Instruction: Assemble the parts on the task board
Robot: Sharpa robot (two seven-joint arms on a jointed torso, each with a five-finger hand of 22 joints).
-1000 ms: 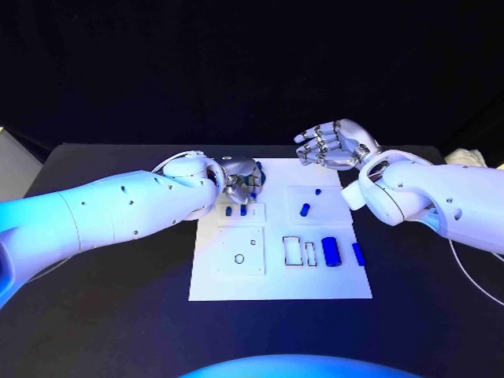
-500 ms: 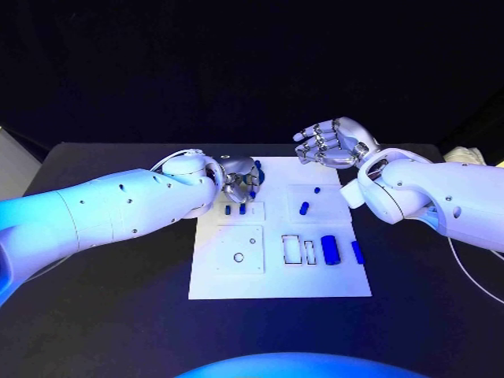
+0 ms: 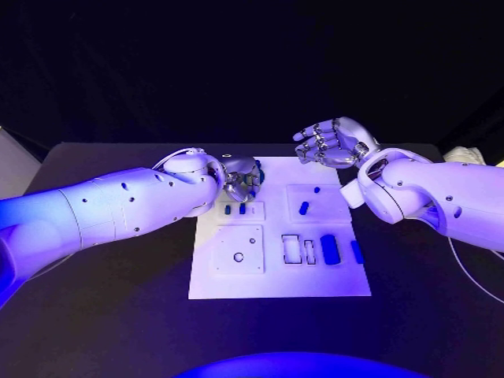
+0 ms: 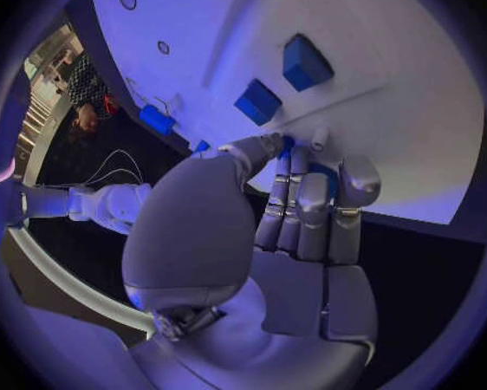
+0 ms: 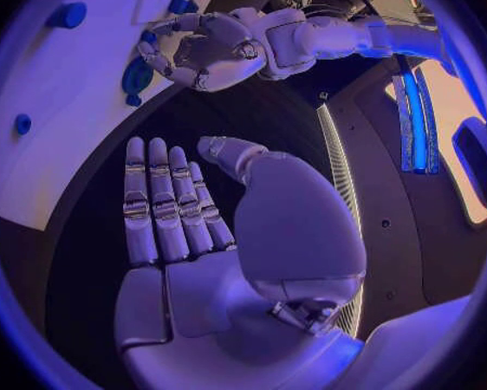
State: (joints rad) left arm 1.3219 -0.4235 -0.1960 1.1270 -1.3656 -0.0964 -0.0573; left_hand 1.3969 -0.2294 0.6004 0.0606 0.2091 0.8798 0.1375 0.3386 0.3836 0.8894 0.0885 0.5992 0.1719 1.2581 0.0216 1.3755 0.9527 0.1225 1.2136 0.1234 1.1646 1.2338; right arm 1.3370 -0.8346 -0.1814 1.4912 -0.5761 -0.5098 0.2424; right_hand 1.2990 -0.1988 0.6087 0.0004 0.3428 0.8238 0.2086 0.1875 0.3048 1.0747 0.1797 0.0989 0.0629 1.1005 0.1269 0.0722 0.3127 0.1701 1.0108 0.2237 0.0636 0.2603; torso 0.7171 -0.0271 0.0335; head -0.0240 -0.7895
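- Inspecting the far left corner of the task board [image 3: 280,279]: the left robot hand [image 3: 242,177] sits low over it, fingers curled together, with a small blue part [image 4: 290,147] showing at the fingertips [image 4: 298,160].
- Grip status: the part appears pinched between thumb and fingers in the left wrist view, though most of it is hidden, so the hold is a judgement.
- Governing relation: two blue pegs [image 3: 235,209] stand in the small square plate just nearer the robot than the left robot hand, so any seating move runs downward and slightly toward the robot.
- Right robot hand [image 3: 334,145] hovers above the board's far right edge, fingers apart, holding nothing.
- Remaining parts: a short blue peg [image 3: 305,208] in the far right plate and a blue cylinder [image 3: 331,249] with its long axis running away from the robot, both nearer the right robot hand.
- Table [image 3: 93,315] carries the board centrally.
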